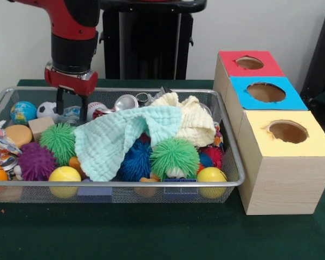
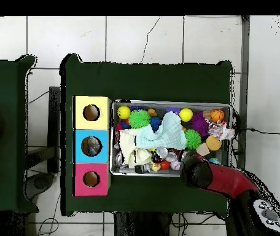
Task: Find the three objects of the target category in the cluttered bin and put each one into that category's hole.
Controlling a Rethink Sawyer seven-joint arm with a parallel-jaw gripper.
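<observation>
Gripper [image 1: 71,105]: fingers parted, empty, poised over bin's 10 o'clock corner.
Targets: category unstated; balls lay around mint cloth [image 1: 119,138] in mesh bin [image 1: 151,184].
Advice: descend vertically, avoid snagging cloth.

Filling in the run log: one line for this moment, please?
gripper: open, lowered into bin far corner | holding: nothing | mint cloth: covers toys

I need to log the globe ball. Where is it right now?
In the front view, the globe ball sits in the mesh bin's far left corner, beside the soccer ball.
</observation>
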